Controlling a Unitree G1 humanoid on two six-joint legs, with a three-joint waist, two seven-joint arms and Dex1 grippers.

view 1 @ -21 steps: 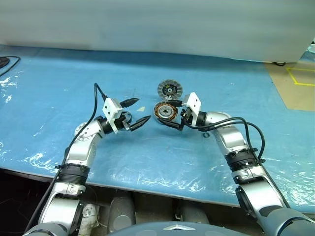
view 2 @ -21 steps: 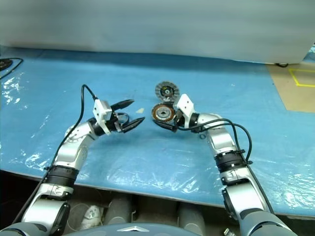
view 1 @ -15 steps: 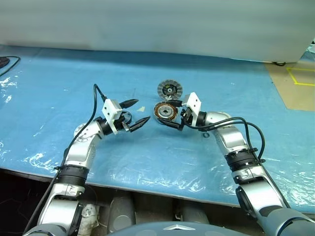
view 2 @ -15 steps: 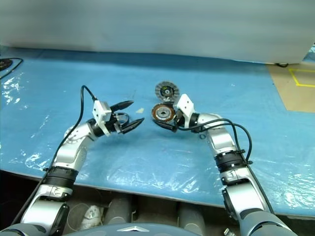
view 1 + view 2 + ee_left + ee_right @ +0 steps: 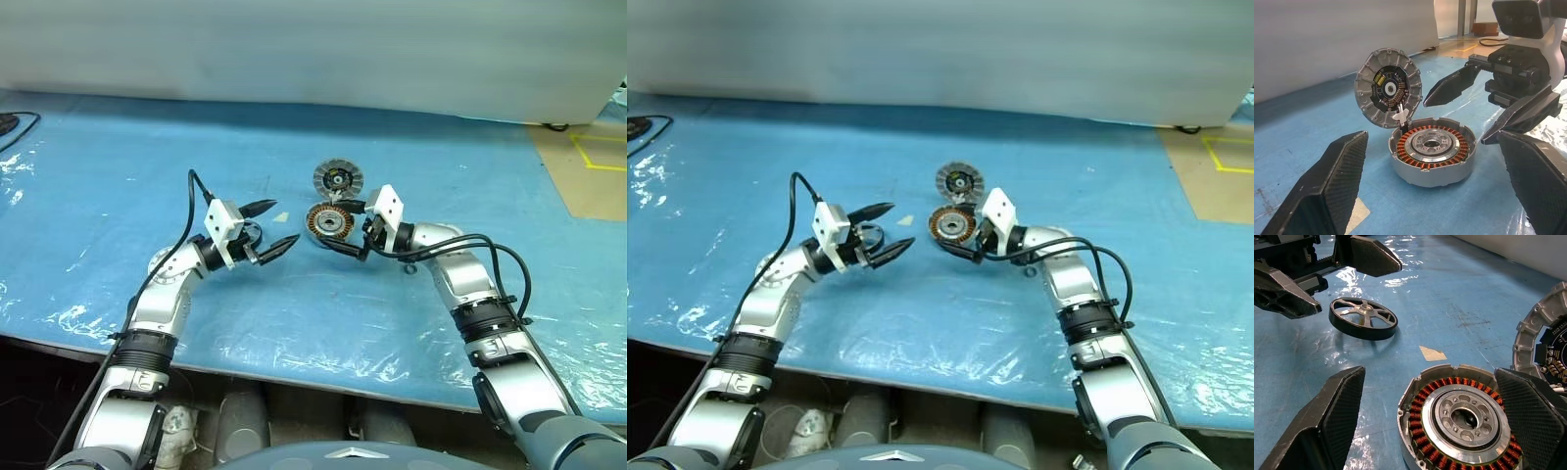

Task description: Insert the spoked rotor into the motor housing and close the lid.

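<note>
The motor housing, a round metal ring lined with copper windings, lies open on the blue sheet. Its lid, a grey slotted disc, leans up just behind it. My right gripper is open, one finger on either side of the housing, touching nothing. The spoked rotor, black-rimmed with a silver spoked face, lies on the sheet to the housing's left. My left gripper hovers open above the rotor, pointing toward the housing, with nothing between its fingers.
The blue plastic-covered table runs wide on all sides, its front edge close to me. A small beige patch lies between rotor and housing. A black cable sits far left. Bare brown table top with yellow tape shows far right.
</note>
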